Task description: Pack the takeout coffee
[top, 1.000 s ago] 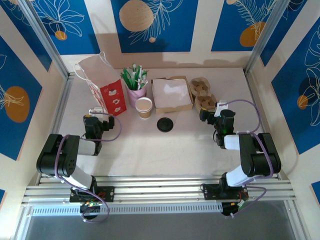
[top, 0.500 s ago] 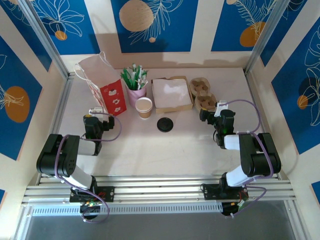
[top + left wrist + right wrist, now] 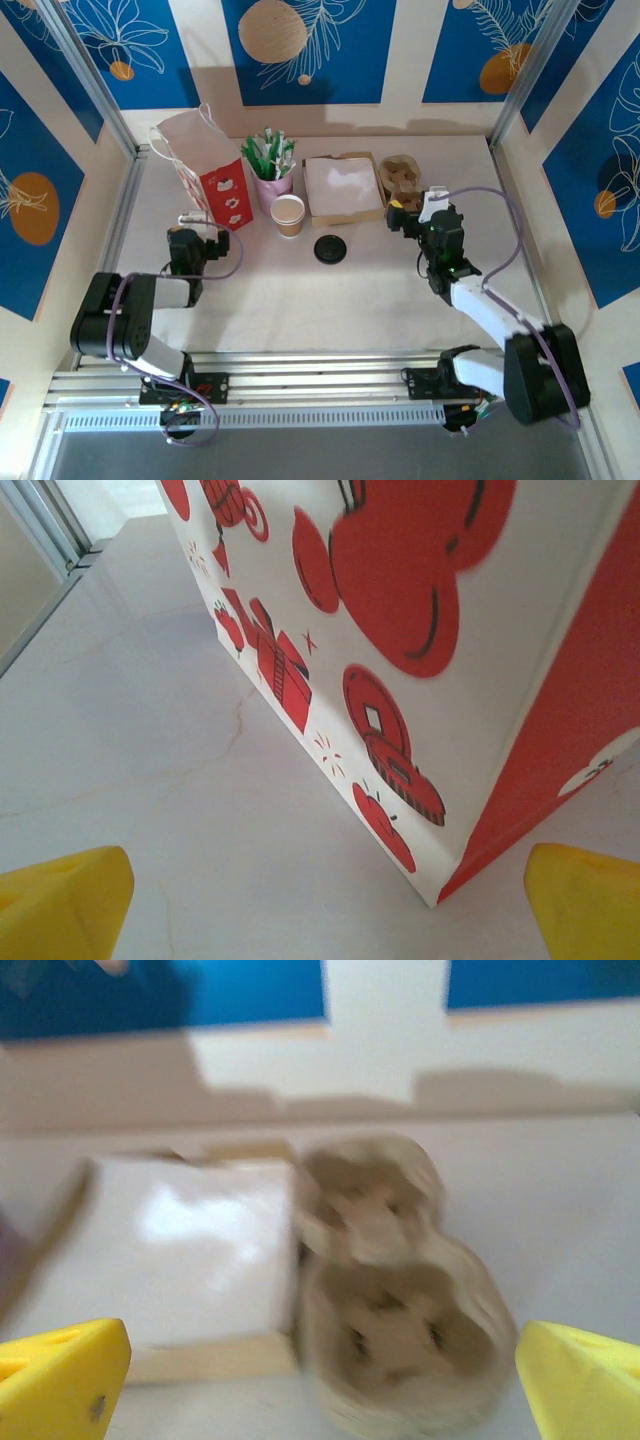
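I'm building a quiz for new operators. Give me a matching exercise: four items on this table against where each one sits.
1 paper cup
2 black lid
3 cup carrier
4 red-and-white bag

a lying flat, in front of the white box
b right of the white box
c left end of the row
d just in front of the pink cup

Pairs: 1-d, 2-a, 3-b, 4-c

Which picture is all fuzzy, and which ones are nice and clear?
Right wrist view: fuzzy all over, the pulp cup carrier and the white box have smeared edges. Left wrist view: sharp, the red prints on the paper bag look crisp. Top external view: sharp too, the paper cup and black lid have clean outlines.
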